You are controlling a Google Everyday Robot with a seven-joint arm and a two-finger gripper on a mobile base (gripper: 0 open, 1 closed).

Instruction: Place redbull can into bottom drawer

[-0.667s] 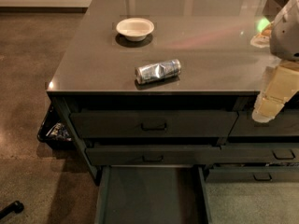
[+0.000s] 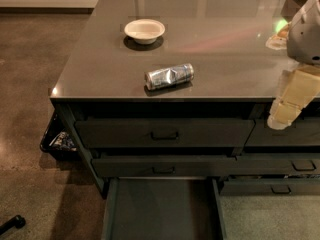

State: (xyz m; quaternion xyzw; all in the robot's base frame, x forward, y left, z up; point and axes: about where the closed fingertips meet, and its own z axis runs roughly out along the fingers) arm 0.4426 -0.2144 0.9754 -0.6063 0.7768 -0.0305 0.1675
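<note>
The redbull can (image 2: 169,76), silver and blue and dented in the middle, lies on its side on the dark counter top (image 2: 100,69), near the front edge. The bottom drawer (image 2: 162,211) of the left stack is pulled open below, its flat floor bare. My gripper (image 2: 281,120) hangs at the right edge of the view, cream-coloured, pointing down in front of the counter's front edge, well to the right of the can and above the drawers.
A white bowl (image 2: 144,30) stands on the counter behind the can. Two closed handled drawer fronts (image 2: 165,133) sit above the open drawer. Narrower drawers (image 2: 280,186) are at the right. A dark bin (image 2: 56,140) stands on the floor at the left.
</note>
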